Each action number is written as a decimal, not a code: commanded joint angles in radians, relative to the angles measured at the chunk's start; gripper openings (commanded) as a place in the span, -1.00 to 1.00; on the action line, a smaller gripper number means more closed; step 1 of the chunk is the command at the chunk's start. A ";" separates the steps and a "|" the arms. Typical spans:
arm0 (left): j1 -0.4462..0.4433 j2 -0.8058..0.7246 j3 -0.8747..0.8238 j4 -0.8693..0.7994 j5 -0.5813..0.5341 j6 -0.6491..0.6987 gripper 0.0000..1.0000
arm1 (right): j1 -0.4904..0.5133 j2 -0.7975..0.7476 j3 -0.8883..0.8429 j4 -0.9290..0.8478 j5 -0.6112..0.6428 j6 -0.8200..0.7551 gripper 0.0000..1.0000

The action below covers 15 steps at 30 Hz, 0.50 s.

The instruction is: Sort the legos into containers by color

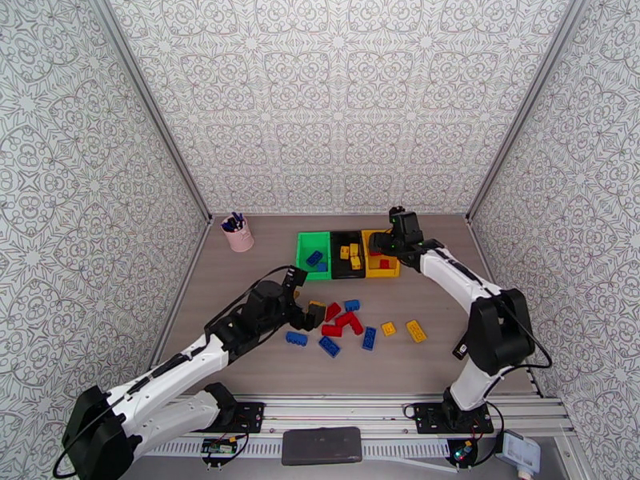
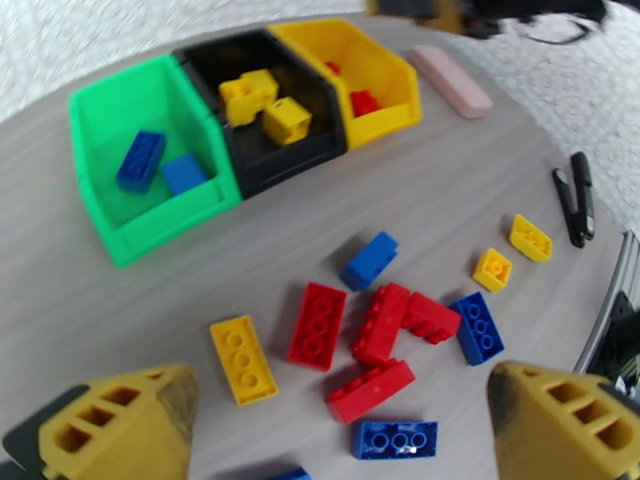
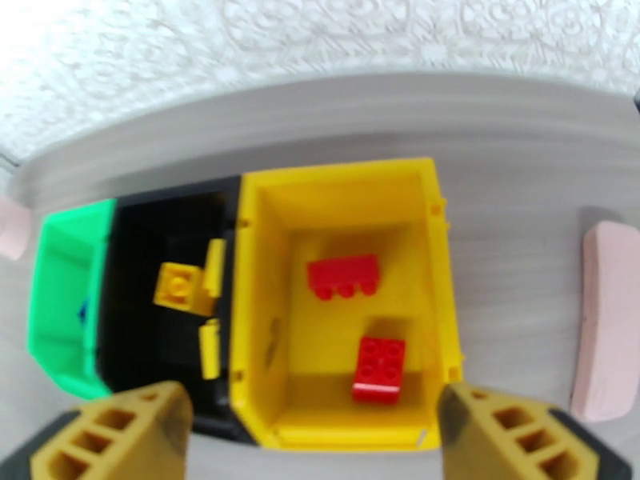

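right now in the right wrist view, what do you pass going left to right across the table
green bin → black bin → yellow bin → pink slab

Three containers, a green bin (image 2: 172, 218), a black bin (image 2: 280, 168) and a yellow bin (image 2: 386, 114), hold respectively two blue bricks (image 2: 142, 159), three yellow bricks (image 2: 286, 120) and two red bricks (image 3: 379, 370), while four red, four blue and three yellow lie loose on the worktop (image 2: 120, 314).

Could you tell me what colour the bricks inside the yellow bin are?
Red bricks, clearest in the right wrist view.
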 commanded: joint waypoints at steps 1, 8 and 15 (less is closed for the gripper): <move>-0.009 0.042 0.059 -0.267 -0.112 -0.151 0.99 | -0.005 -0.088 -0.089 0.072 -0.155 -0.120 0.78; -0.022 0.171 0.124 -0.463 -0.109 -0.273 0.99 | 0.031 -0.186 -0.180 0.030 -0.387 -0.294 0.81; -0.064 0.283 0.122 -0.487 -0.088 -0.330 0.99 | 0.057 -0.210 -0.234 0.011 -0.385 -0.341 0.86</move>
